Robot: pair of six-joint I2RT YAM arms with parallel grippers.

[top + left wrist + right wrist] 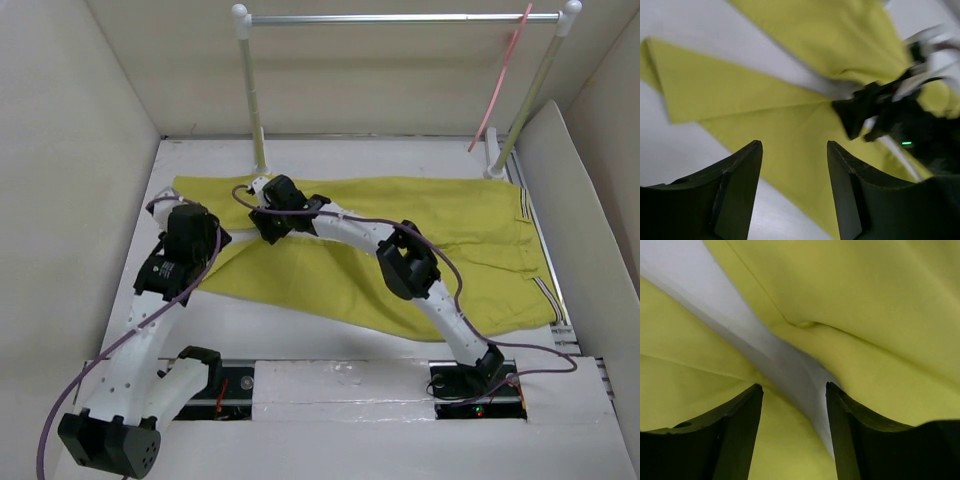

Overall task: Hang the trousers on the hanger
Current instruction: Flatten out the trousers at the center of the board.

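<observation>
i see mustard-yellow cloth trousers [450, 240] spread along the far edge. left gripper [794, 150] and right gripper [794, 392] are part open above them, empty.

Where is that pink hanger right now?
In the overhead view, the hanger hangs from the rack's metal rail at the far right, beside the right post, beyond the waistband end of the trousers.

The white table [290, 325] bears the mustard trousers [470, 230] spread flat, and the white-posted rack [253, 95] stands behind them.
</observation>
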